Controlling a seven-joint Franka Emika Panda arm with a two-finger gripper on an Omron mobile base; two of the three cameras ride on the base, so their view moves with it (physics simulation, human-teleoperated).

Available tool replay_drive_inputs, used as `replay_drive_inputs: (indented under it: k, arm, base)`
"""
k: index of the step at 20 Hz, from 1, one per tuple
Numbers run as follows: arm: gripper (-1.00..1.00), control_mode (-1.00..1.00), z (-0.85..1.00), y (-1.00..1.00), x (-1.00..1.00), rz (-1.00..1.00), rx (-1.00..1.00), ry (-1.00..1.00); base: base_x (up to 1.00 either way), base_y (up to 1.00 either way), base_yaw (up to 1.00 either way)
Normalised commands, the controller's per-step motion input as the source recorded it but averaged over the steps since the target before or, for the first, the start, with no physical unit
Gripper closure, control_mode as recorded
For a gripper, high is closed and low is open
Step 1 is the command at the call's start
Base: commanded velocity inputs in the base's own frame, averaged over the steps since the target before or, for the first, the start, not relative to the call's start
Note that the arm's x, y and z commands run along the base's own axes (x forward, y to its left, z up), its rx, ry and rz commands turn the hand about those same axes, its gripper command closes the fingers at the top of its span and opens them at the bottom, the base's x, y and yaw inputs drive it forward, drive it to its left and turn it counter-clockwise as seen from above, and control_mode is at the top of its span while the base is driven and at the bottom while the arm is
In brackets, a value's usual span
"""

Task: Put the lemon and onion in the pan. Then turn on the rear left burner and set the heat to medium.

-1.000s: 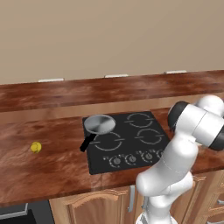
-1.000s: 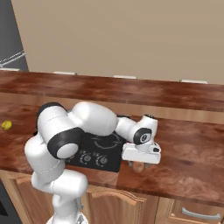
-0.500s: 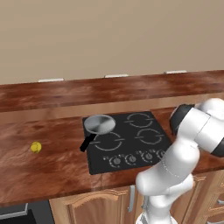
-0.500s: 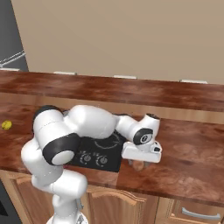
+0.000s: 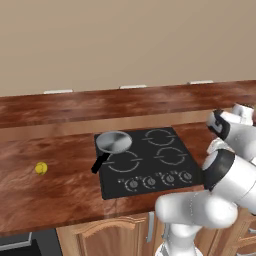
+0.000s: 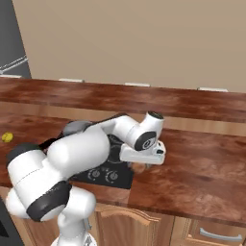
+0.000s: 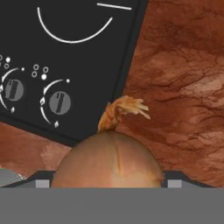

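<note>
The onion (image 7: 109, 159), orange-brown with a dry tuft, fills the gap between the two dark fingertips of my gripper (image 7: 108, 183), which is shut on it just right of the cooktop's front right corner. From the right base view, the gripper (image 6: 142, 166) is low over the wooden counter with the onion (image 6: 140, 167) under the hand. The grey pan (image 5: 114, 142) with its black handle sits on the rear left burner. At the counter's far left lies the yellow lemon (image 5: 41, 168), also visible as the lemon (image 6: 6, 137).
The black cooktop (image 5: 150, 160) has a row of knobs (image 5: 160, 181) along its front edge; two knobs (image 7: 60, 102) are close to the hand. A raised wooden ledge (image 5: 125, 102) runs behind the counter. My own arm crosses over the cooktop in the right base view.
The hand has shifted slightly left and up near the cooktop's right edge, and the arm's elbow has swung. Pan and lemon have not moved.
</note>
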Motion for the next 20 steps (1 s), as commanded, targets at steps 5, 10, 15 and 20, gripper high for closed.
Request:
replay_drive_inputs:
  k: [5, 10, 15, 20]
  arm:
    - [1.00, -1.00, 0.46, 1.00, 0.11, -0.01, 0.00, -0.11]
    - [1.00, -1.00, 0.42, 1.00, 0.04, -0.02, 0.00, -0.09]
    - [1.00, -1.00, 0.47, 1.00, 0.06, -0.03, 0.00, -0.06]
    - [1.00, -1.00, 0.26, 1.00, 0.14, -0.06, -0.03, 0.00]
  base:
    - [0.00, 0.00, 0.00]
    - [0.00, 0.00, 0.00]
    - [0.00, 0.00, 0.00]
    - [0.00, 0.00, 0.00]
